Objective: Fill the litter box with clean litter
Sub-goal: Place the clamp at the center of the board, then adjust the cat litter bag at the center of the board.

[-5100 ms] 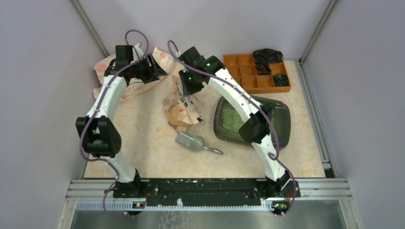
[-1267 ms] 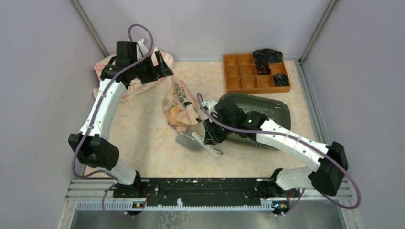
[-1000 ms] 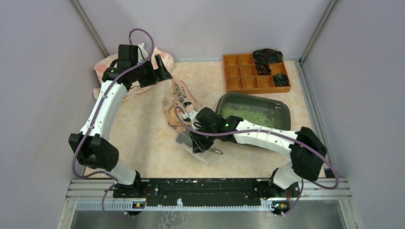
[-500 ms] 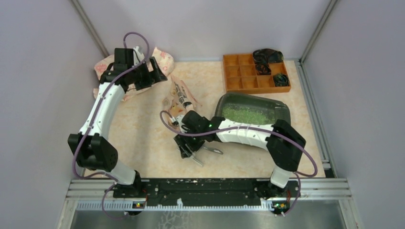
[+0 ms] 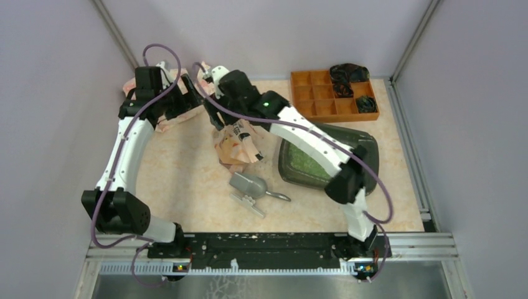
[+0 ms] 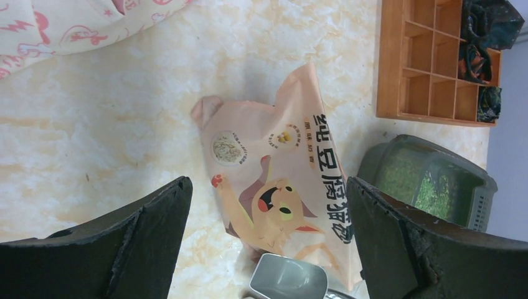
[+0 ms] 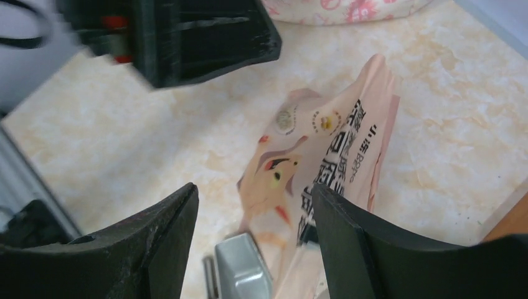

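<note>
Now, left gripper (image 6: 268, 180) and right gripper (image 7: 254, 190) being held near bag (image 5: 238, 142), jaws apart, empty, seemingly being lined up for lifting and pouring. Litter box (image 5: 367, 146) being left beside bag, clean litter (image 5: 302, 161) inside.

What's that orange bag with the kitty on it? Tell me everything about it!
The peach-orange printed paper bag shows a cartoon cat with an open mouth and raised paw, dark lettering down one side and small round pictures near one end. It looks creased, lying flat on the marbled beige table, beside the dark grey litter box. The grey metal scoop lies at its near end; whether they touch is unclear. Nothing holds it.
</note>
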Controlling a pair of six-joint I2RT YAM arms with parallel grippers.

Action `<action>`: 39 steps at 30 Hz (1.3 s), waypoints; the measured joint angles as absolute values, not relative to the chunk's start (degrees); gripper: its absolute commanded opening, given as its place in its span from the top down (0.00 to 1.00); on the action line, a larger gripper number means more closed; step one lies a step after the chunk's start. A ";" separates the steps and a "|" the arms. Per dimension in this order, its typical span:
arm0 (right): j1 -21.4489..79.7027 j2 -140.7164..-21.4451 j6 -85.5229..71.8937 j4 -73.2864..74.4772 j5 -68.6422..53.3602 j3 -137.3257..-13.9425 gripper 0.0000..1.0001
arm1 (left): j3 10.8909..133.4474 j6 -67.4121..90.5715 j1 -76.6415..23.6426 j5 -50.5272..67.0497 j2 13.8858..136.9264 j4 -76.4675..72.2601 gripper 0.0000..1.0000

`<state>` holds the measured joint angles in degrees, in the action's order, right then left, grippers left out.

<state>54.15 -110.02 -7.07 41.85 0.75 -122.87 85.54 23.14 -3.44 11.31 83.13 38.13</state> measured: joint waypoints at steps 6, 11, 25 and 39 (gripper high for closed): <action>53.43 -131.04 -4.49 48.29 6.28 -139.24 0.33 | 84.38 22.94 -2.72 10.35 83.13 37.41 0.01; 51.66 -136.27 -3.57 50.89 9.08 -141.60 0.33 | 81.95 22.90 -2.39 11.05 82.43 37.41 0.01; 48.56 -122.10 -3.33 38.79 9.41 -124.84 0.37 | 81.03 23.33 -1.15 10.17 78.37 37.10 0.01; 46.83 -128.75 -4.32 40.56 5.78 -133.58 0.43 | 79.59 23.55 -0.82 9.93 76.69 36.38 0.01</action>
<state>46.83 -128.75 -4.32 40.56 5.78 -133.58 79.59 23.55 -0.82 9.93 76.69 36.38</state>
